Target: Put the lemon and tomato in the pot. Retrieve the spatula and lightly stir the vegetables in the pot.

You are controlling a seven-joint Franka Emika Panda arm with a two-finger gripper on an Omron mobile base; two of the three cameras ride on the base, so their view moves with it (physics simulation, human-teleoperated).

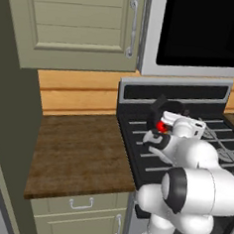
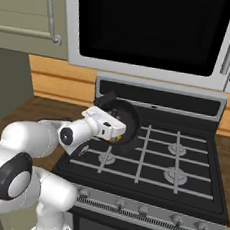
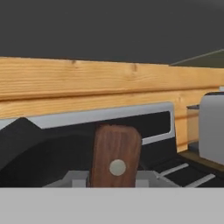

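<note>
Spatula [image 3: 115, 161] handle of brown wood, flat and round-cornered with a pale metal rivet near its end, is seen upright between the fingers in the hand view, and the fingers are taken to be pressed together on it, pinching the tool; the tips themselves are hidden at the bottom of that view. The black pot [image 2: 128, 122] is tipped up on its side at the far left burner of the dark stove [image 2: 181, 169], with one short side handle turned up toward the far left, and the gripper [image 2: 116, 135] is held low over its near rim, apparently so that the spatula's working end is kept down inside among the vegetables. The tomato [image 1: 161, 126] is shown as a small glossy red spot inside the pot, just beyond the white wrist, and so is judged to have been placed already. A small patch of yellow is glimpsed under the wrist at the pot's edge in the right base view; whether it is the lemon cannot be told. The stirring step is judged to be the one in hand. To the left of the stove a brown wooden surface [image 1: 76, 150] is seen, backed by a pale wood wall strip, with a dark-doored microwave [image 2: 156, 31] mounted above the burners.
</note>
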